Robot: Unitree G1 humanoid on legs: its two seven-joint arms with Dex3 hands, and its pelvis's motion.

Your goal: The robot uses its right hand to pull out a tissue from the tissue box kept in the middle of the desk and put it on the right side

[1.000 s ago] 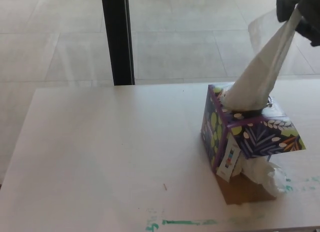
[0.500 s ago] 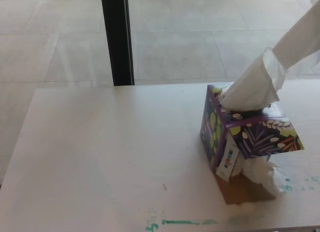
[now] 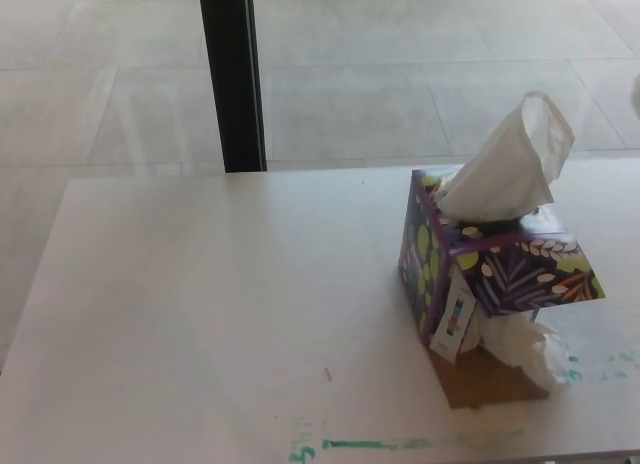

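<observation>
A purple tissue box point(image 3: 490, 269) with a leaf pattern stands on the white desk point(image 3: 220, 314), right of centre. A white tissue point(image 3: 510, 164) sticks up out of its top and leans to the right. A crumpled white tissue point(image 3: 530, 346) lies against the box's front right corner, on a brown card piece point(image 3: 480, 382). Neither hand shows in the head view. The tissue that was being pulled upward is out of the picture.
A black post point(image 3: 230, 74) stands behind the desk's far edge, with a pale tiled floor point(image 3: 400, 74) beyond. Green marks point(image 3: 370, 445) run along the desk's near edge. The desk's left half is bare.
The right hand, seen at the top right one second ago, has gone out of view with the pulled tissue. A fresh tissue now stands out of the box. The camera shifted slightly.
</observation>
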